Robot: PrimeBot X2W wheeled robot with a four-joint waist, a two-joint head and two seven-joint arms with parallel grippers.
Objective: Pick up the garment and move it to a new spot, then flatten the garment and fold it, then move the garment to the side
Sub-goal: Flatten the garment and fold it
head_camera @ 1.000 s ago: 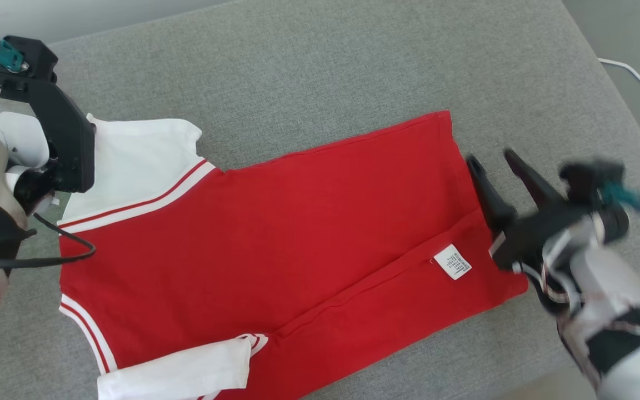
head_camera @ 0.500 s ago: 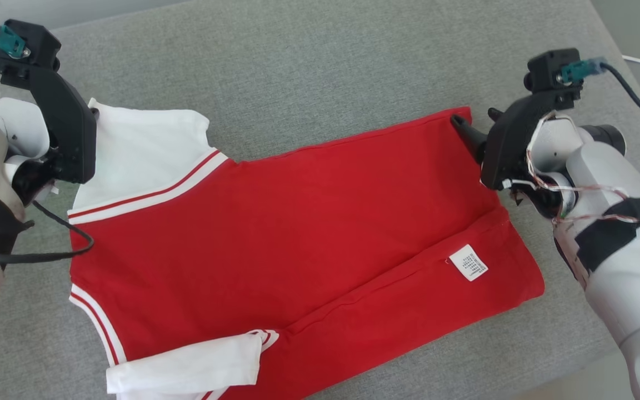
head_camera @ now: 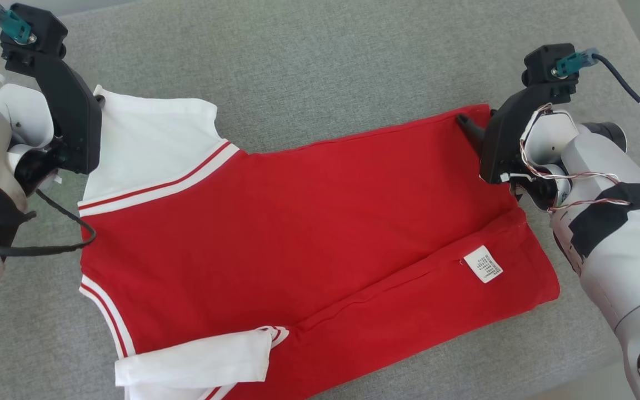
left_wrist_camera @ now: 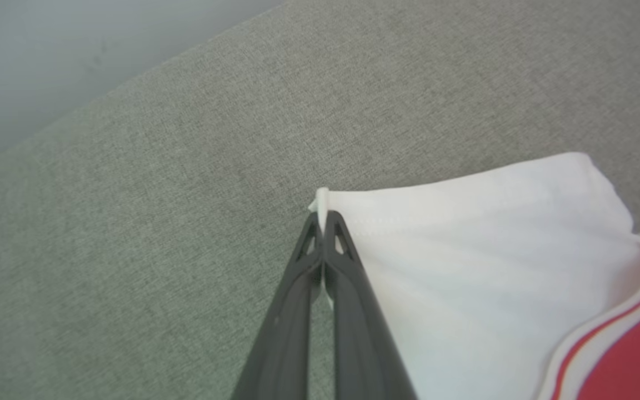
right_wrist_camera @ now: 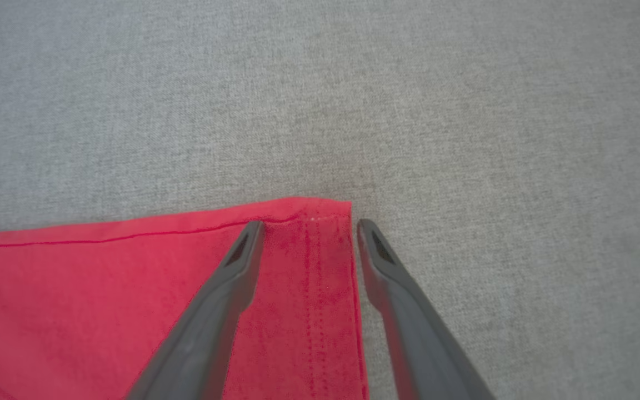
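Garment: red cotton shirt with white striped-edge sleeves (head_camera: 298, 222), spread flat on the grey woven upholstery (head_camera: 309, 66).
Left gripper (left_wrist_camera: 324, 218): pinched tight on the corner of the far white sleeve (left_wrist_camera: 464, 250).
Right gripper (right_wrist_camera: 309, 228): jaws apart, straddling the shirt's far hem corner, one finger over red cloth, the other over upholstery.

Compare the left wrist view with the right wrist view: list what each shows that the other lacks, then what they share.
Left wrist view: the left tool shut on the corner of the white sleeve, striped trim beside it. Right wrist view: the right tool open, straddling the red hem corner. Shared: the garment lying on the grey cushion.
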